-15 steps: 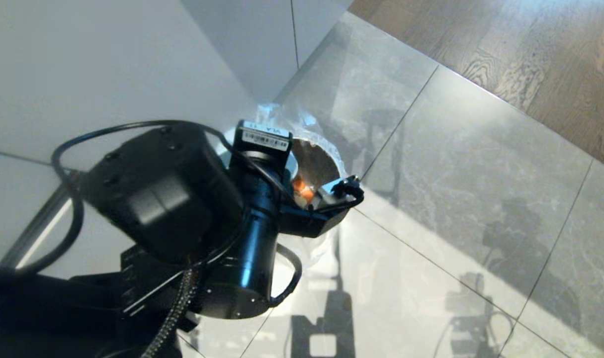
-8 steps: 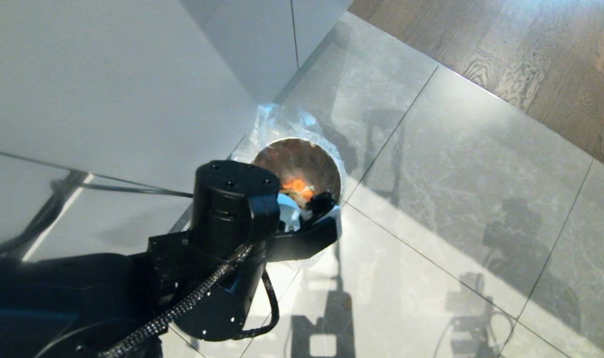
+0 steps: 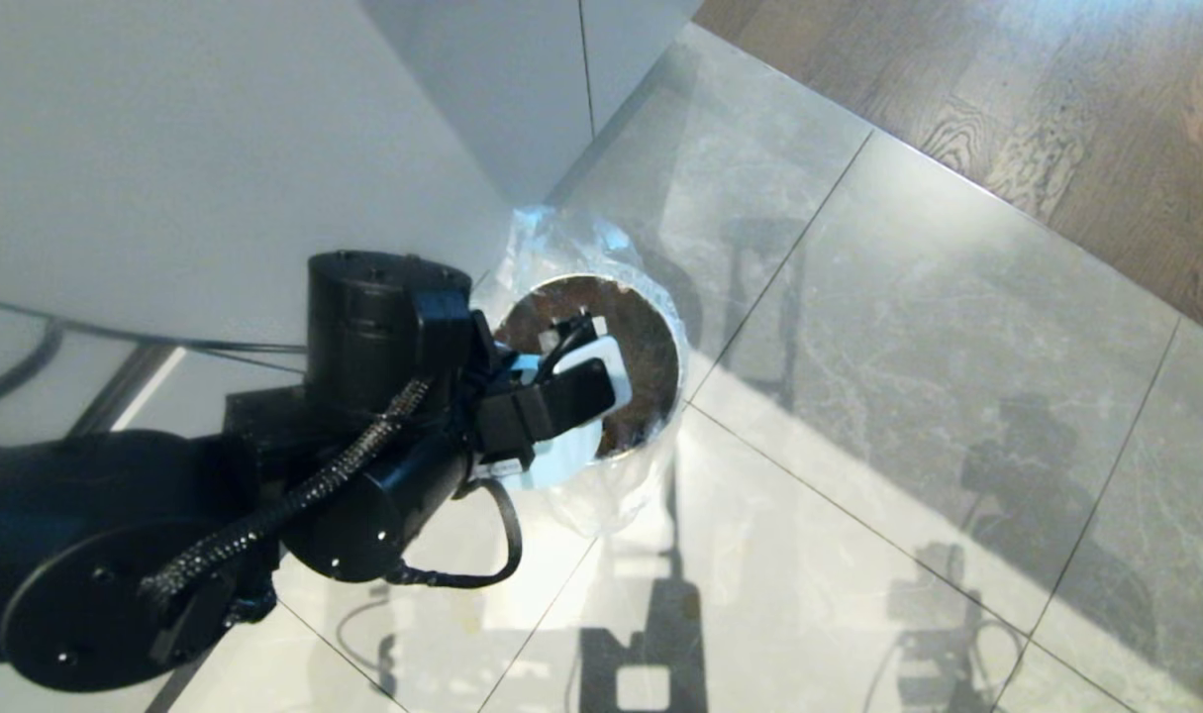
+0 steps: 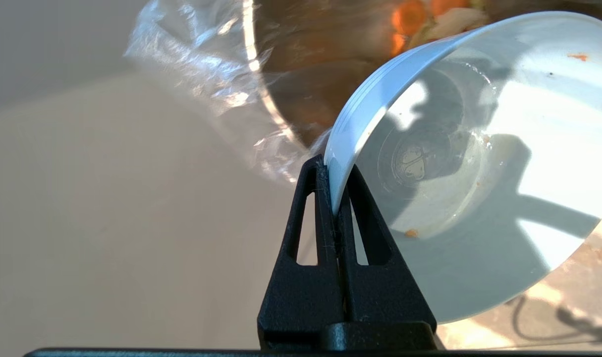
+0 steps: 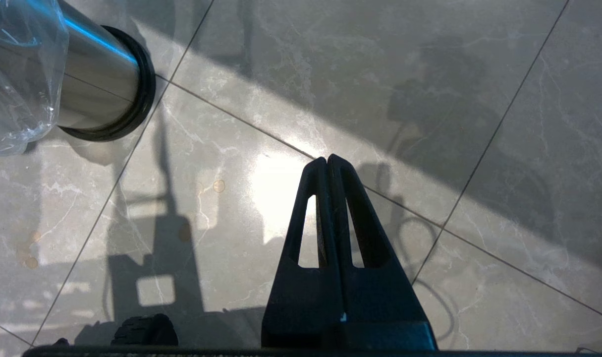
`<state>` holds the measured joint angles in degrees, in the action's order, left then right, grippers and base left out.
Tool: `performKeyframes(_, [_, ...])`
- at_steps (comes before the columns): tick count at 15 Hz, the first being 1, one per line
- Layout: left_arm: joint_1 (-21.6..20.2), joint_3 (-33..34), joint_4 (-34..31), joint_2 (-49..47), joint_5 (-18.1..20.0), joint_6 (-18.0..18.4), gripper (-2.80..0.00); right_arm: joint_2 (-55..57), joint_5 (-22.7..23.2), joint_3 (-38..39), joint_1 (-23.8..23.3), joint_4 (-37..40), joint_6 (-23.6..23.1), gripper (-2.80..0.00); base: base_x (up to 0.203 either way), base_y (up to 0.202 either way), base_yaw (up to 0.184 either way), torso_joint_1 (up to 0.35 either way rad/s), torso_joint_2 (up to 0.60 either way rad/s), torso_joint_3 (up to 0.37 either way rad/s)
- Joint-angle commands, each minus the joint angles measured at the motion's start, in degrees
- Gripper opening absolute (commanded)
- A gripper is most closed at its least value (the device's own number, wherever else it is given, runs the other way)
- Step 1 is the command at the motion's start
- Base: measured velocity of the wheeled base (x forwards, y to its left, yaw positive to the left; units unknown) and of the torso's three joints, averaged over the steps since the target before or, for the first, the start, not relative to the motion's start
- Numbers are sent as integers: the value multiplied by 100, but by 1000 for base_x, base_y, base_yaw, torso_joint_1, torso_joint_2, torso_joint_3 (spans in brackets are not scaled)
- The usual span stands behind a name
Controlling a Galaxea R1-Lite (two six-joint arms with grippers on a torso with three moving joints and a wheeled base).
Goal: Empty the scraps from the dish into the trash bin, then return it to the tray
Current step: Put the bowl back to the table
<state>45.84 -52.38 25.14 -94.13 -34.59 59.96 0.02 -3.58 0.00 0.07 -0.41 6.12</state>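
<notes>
Left claw pinches smooth round dish over crinkly-lined steel trash bin.

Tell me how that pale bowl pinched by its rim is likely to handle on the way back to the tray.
The bowl looks rigid and probably light now that it is almost empty. Its glossy, wet-looking inside suggests it could slip, since the left tool pinches only a thin edge of rim. If ceramic, it may chip if it drops onto the tiled floor.

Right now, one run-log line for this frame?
phase: dumping | left gripper: shut on dish rim, tipped over trash bin | scraps: in bin | dish: only specks | right gripper: shut, idle above floor
</notes>
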Motion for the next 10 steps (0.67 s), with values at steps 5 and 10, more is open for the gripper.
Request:
performKeyframes(5, [-155, -17, -511, 521, 14, -881, -280, 6, -2, 0, 1, -2, 3, -280, 0, 0, 0, 0, 0, 0])
performKeyframes(10, [-155, 7, -1389, 823, 733, -3113, -280, 6, -2, 0, 1, -2, 3, -280, 0, 0, 0, 0, 0, 0])
